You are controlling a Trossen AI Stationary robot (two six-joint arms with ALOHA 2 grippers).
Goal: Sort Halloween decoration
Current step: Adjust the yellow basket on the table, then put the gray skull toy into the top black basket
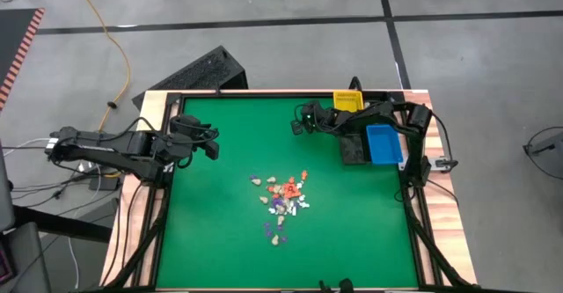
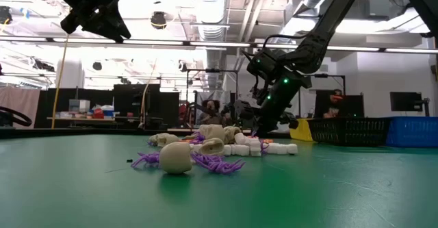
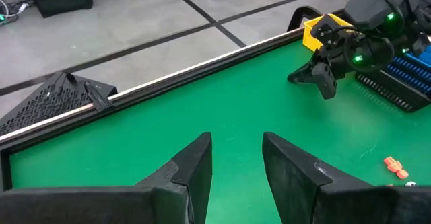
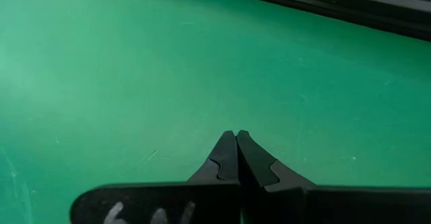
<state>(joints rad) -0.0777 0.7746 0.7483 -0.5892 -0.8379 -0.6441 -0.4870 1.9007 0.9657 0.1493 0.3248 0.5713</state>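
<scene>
Many tiny trinkets (image 1: 281, 201) lie in a loose heap near the middle of the green table (image 1: 220, 249), cream-white, orange-red and purple mixed together; in the low view the nearest are a cream ball-like piece (image 2: 176, 157) and a purple spidery piece (image 2: 217, 163) touching it; none shows in a bin. Judged from this, the sorting is between picks or scarcely begun; both arms are clear of the heap and neither carries anything.

Right gripper (image 1: 299, 122) hangs above bare cloth toward the far rim, well apart from the heap; its fingertips (image 4: 236, 143) are pressed together with nothing between them. Beside that arm stand the yellow bin (image 1: 347, 101), the blue bin (image 1: 383, 143) and the black bin (image 1: 354, 149), side by side at the table's right edge.

Left gripper (image 1: 212, 146) waits over the left part of the table; its fingers (image 3: 192, 163) stand parted with only green cloth in the gap; it touches nothing.

Next, I judge, a gripper must spread its fingers, travel to the heap and settle on one trinket at its fringe; the pieces lie so close that a neighbour could be nudged or caught with it.
</scene>
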